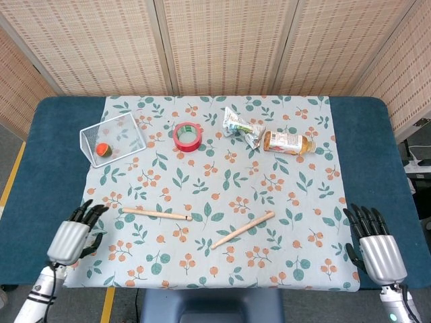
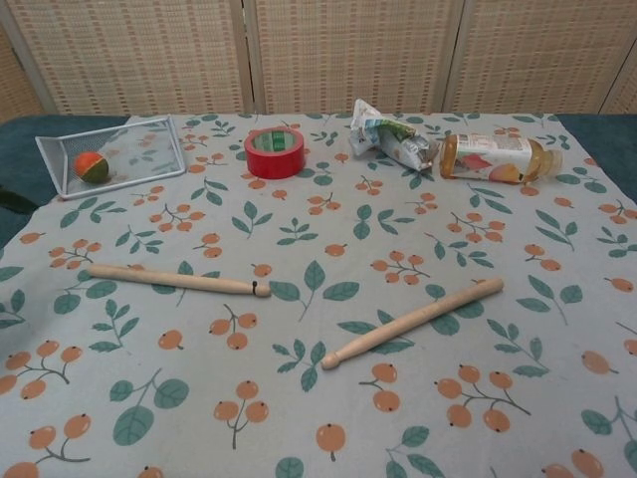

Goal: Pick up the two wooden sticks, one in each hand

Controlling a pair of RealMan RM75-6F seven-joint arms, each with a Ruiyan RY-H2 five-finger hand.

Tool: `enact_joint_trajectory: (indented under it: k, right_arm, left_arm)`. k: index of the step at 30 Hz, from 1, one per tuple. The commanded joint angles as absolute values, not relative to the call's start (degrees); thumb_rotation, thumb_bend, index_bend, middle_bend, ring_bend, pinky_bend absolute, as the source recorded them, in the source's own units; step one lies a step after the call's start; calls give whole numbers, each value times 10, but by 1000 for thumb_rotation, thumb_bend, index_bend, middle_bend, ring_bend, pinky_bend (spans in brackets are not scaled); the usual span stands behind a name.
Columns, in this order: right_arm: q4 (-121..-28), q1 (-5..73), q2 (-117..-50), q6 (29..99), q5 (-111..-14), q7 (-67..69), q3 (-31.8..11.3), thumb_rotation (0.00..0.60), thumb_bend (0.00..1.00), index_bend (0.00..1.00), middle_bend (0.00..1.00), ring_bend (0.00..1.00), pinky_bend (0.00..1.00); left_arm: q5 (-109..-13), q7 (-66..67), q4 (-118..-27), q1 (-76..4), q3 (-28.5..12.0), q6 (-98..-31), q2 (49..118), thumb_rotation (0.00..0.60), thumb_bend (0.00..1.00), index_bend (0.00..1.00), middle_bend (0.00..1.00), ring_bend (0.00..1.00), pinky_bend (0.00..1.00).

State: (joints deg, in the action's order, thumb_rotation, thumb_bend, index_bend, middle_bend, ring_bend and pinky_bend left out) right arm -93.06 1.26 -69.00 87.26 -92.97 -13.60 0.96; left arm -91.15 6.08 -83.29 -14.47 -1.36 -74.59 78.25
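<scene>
Wooden sticks, two, both lie flat on the leaf-and-berry patterned cloth [image 1: 202, 182] over the blue table [image 1: 54, 155], neither held. Thinner light wooden stick [image 1: 156, 214] lies near-side left, almost level. Thicker tapered wooden stick [image 1: 242, 229] lies to its right, angled up toward the right; the two are apart. Left robot hand [image 1: 73, 237] hovers at the cloth's left edge, near the thinner stick's end, fingers spread, holding nothing. Right robot hand [image 1: 377, 250] sits off the cloth's right edge over the table, fingers apart, empty, well apart from the tapered stick. Far side: wire basket [image 1: 114, 138] with small orange-green ball [image 1: 102, 149], red tape roll [image 1: 188, 136], crumpled wrapper [image 1: 241, 126], plastic drink bottle [image 1: 288, 142] on its side.
</scene>
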Motion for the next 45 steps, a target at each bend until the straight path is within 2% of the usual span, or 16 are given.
enact_joint_trajectory:
  k: [1, 6, 18, 30, 45]
  right_arm:
    - [-930, 12, -689, 874, -928, -134, 8, 600, 375, 0, 0, 0, 0]
    - [-930, 11, -686, 875, -927, -129, 7, 600, 375, 0, 0, 0, 0]
    - [-937, 11, -680, 871, -925, -127, 9, 600, 375, 0, 0, 0, 0]
    - [-939, 11, -679, 865, -921, -128, 9, 600, 375, 0, 0, 0, 0]
    - [-941, 11, -679, 863, -921, -131, 10, 600, 375, 0, 0, 0, 0]
  left_arm:
    - [-919, 110, -788, -191, -28, -705, 844, 600, 493, 219, 217, 68, 179]
    - [-895, 155, -752, -217, -40, -671, 895, 600, 492, 244, 255, 88, 179]
    - [-873, 201, -670, -243, -47, -666, 967, 600, 487, 250, 280, 111, 180]
    - [-864, 234, -594, -248, -50, -698, 1016, 600, 472, 423, 422, 221, 199]
    - [-854, 243, -575, -256, -41, -688, 1023, 600, 468, 399, 405, 219, 198]
